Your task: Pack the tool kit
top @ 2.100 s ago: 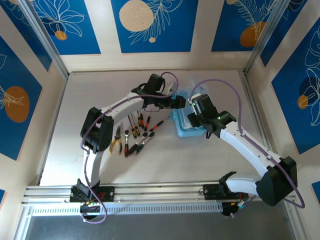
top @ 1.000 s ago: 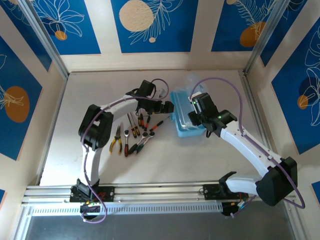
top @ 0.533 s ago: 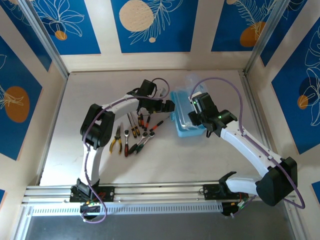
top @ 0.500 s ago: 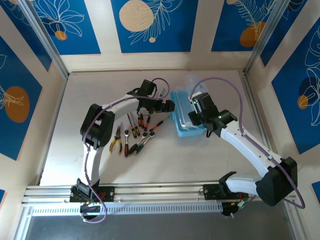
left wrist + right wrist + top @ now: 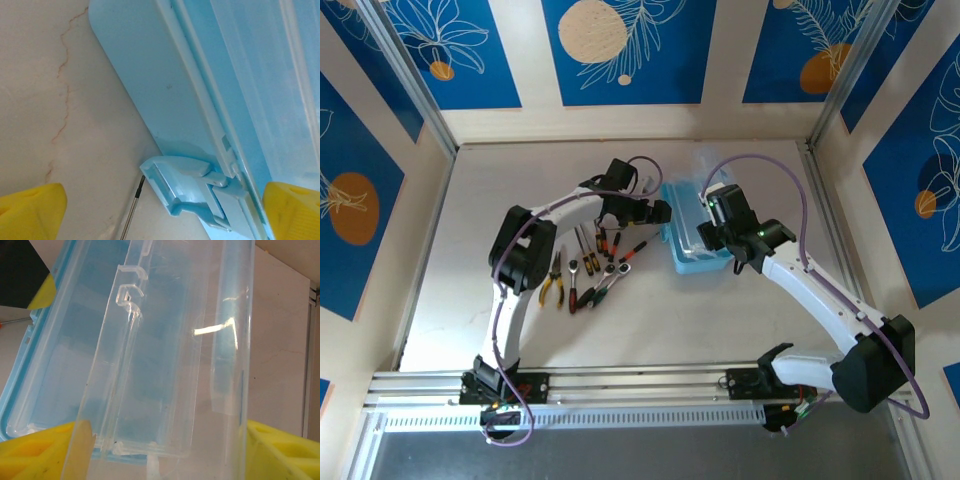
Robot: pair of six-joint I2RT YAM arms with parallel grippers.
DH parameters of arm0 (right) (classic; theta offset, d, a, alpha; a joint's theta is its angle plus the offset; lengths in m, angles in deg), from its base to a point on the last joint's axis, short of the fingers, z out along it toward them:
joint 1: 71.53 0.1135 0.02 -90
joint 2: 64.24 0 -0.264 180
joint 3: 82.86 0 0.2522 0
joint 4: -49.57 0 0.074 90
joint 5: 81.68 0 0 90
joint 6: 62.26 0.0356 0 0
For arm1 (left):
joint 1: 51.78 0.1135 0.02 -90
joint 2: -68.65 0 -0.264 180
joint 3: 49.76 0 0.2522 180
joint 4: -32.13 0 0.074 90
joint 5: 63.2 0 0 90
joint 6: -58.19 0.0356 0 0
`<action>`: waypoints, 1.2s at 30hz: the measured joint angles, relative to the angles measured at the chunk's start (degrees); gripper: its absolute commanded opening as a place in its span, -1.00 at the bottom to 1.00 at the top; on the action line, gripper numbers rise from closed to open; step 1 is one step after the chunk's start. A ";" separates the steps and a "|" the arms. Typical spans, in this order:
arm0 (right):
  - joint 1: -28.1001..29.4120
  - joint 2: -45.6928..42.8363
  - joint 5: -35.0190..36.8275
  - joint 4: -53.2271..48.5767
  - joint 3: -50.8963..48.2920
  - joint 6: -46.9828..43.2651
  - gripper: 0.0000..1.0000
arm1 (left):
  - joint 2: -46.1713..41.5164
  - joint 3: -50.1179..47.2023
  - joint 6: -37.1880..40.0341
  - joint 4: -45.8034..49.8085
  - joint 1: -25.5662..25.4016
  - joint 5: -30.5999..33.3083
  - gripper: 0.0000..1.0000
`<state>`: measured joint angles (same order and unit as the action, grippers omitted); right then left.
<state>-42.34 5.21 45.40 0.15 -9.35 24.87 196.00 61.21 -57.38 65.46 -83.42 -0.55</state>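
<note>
- The light-blue case [image 5: 692,262] sits on the counter [image 5: 460,260] right of centre, between the two arms. Its clear lid [image 5: 165,340] is swung up and partly open.
- The right end effector [image 5: 157,455] is clamped across the width of that lid, one yellow finger against each long edge. By the look of it, it is still swinging the lid open, out to the right.
- The left end effector [image 5: 162,212] is spread wide and carries nothing. It hovers low at the case's left side, with the case's latch [image 5: 185,187] between its fingers, and a thin screwdriver shaft [image 5: 131,212] lies just beside the latch.
- The yellow-handled pliers [image 5: 553,280], the row of red-and-black screwdrivers [image 5: 602,240] and the wrenches [image 5: 610,280] lie together on the counter, left of the case.
- Looking through the lid, I can make out no tool inside the case, though glare hides part of the floor.
- My reading is that the opening step is still under way and the packing proper has not begun. Each tool is yet to be carried over and laid in, and then the lid must be lowered and latched.
</note>
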 measured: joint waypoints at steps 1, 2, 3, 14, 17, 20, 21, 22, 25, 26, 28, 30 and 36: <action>-0.26 -0.04 -0.09 -0.09 0.04 0.00 0.45 | 0.02 0.02 0.00 0.00 0.00 0.00 0.99; -0.61 -0.09 -0.22 -0.28 0.15 -0.02 0.45 | 0.02 0.02 0.00 -0.02 -0.02 0.00 0.99; -0.94 -0.17 -0.44 -0.42 0.24 0.00 0.46 | 0.02 0.02 0.00 0.00 -0.02 0.02 0.99; -9.27 -1.38 -0.48 -3.91 4.39 0.72 0.47 | 0.39 0.13 -0.02 -0.26 -0.15 -0.02 0.99; -12.13 -1.38 -0.13 -5.16 5.38 1.73 0.47 | 0.42 0.13 -0.02 -0.26 -0.15 -0.02 0.99; -15.41 -1.36 0.04 -6.88 6.36 2.99 0.47 | 0.57 0.26 -0.02 -0.26 -0.22 -0.02 0.99; -16.22 -1.33 0.04 -7.34 6.62 3.26 0.47 | 0.63 0.37 -0.02 -0.24 -0.24 -0.02 0.99; -17.09 -1.31 0.02 -7.72 6.82 3.50 0.47 | 0.76 0.52 0.00 -0.24 -0.26 -0.02 0.99; -18.84 -1.31 -0.22 -8.59 7.02 4.13 0.47 | 1.18 1.03 0.00 -0.07 -0.35 -0.02 0.99; -19.15 -1.31 -0.48 -8.90 7.02 4.44 0.47 | 1.33 1.20 0.00 -0.02 -0.37 -0.04 1.00; -19.45 -1.22 -1.07 -9.16 7.02 4.72 0.47 | 1.60 1.68 0.00 0.28 -0.44 -0.02 0.99; -19.47 -1.16 -1.70 -9.29 7.02 4.92 0.47 | 1.90 2.16 0.07 0.59 -0.50 0.00 0.99; -18.51 -1.16 -4.94 -9.44 7.10 4.37 0.78 | 2.71 4.59 1.03 3.41 -0.59 0.94 0.99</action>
<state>-60.85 4.06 40.46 -9.29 -2.25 29.24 198.71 65.80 -56.35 68.87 -84.01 0.39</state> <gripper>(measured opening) 0.826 0.997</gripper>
